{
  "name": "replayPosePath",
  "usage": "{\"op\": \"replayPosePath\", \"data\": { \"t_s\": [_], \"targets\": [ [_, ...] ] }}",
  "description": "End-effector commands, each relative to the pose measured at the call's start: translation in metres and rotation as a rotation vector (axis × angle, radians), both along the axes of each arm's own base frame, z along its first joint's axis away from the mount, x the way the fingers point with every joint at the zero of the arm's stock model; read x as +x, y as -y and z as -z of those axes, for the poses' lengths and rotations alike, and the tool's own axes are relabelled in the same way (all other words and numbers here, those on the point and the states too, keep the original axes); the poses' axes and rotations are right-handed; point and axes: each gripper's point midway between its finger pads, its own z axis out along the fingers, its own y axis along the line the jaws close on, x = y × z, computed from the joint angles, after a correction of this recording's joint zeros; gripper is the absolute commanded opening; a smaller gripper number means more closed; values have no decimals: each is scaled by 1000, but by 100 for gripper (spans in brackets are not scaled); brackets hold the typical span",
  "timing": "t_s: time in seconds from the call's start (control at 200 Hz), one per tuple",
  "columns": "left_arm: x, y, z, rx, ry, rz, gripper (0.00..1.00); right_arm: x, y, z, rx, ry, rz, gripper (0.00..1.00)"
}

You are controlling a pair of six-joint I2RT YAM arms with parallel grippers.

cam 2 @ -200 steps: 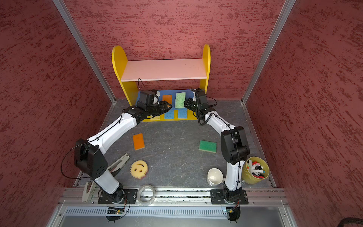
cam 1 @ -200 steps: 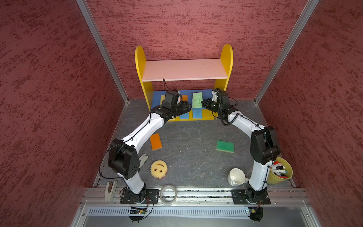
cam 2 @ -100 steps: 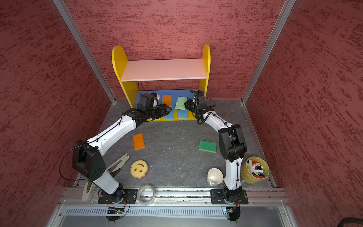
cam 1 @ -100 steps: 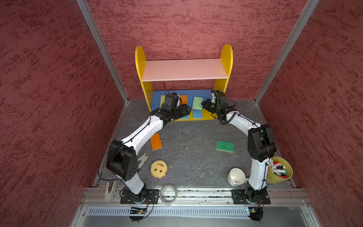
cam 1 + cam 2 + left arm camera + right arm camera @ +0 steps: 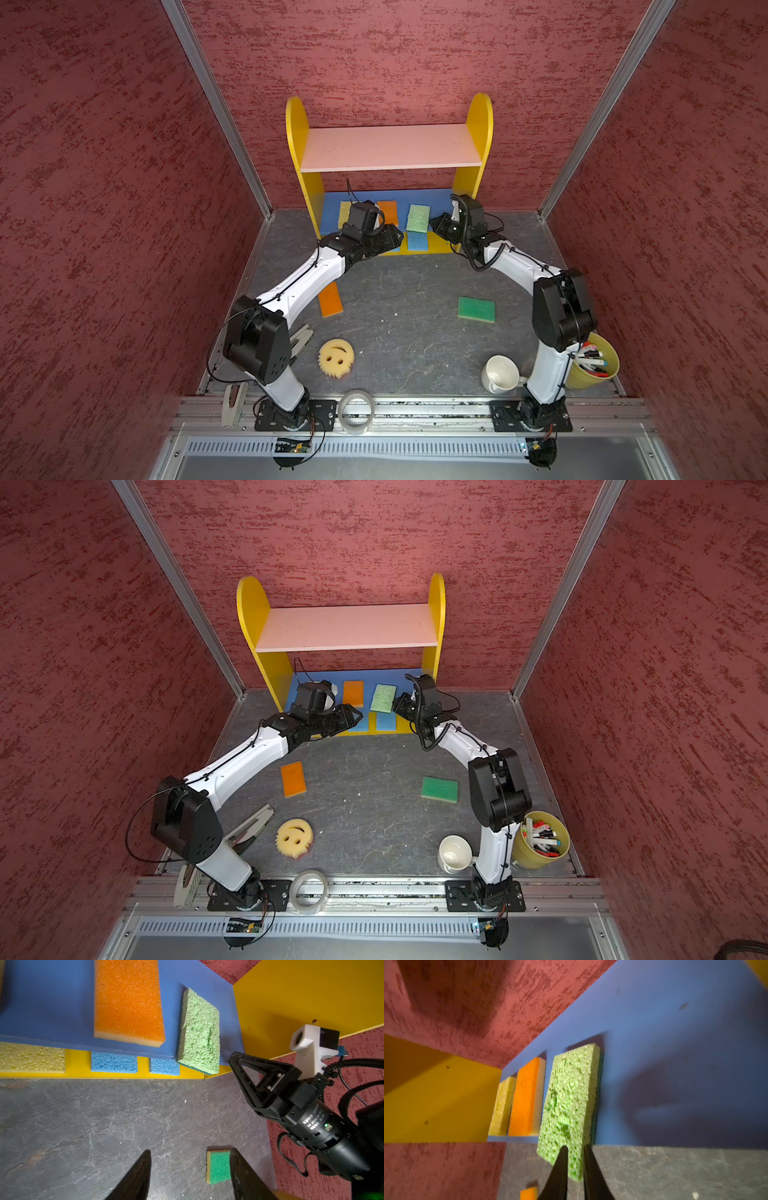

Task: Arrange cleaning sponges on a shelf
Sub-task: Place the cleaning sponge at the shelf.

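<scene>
In a top view, a round, toothed yellow smiley sponge (image 5: 336,358) is seen near the tabletop's front edge. Farther back, the left gripper (image 5: 191,1150) is partly open and empty. The right gripper (image 5: 231,1059) is closed just beside a porous light-green sponge (image 5: 199,1032), which overhangs the shelf's (image 5: 480,124) smooth blue board (image 5: 52,1001).

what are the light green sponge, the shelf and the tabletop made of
Light green sponge: likely cellulose foam, matte, with coarse uneven pores.
Shelf: probably painted or laminated board; smooth flat colour, thin square edges.
Tabletop: dark grey slate look with pale veins; stone or print, cannot tell.
</scene>
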Motion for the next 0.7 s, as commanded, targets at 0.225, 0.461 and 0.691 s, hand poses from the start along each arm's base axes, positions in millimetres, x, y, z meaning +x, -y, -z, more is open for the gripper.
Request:
{"op": "replayPosePath", "data": {
  "t_s": [0.225,0.461,0.691],
  "targets": [
    [-5,-36,-16,0,42,-85,61,-18,-37,5,16,-36,-131,0],
    [-5,-43,0,0,3,-96,61,-12,-44,20,15,-55,-110,0],
    [-5,-41,9,-6,-20,-86,61,4,-35,24,-40,-46,-43,0]
  ]
}}
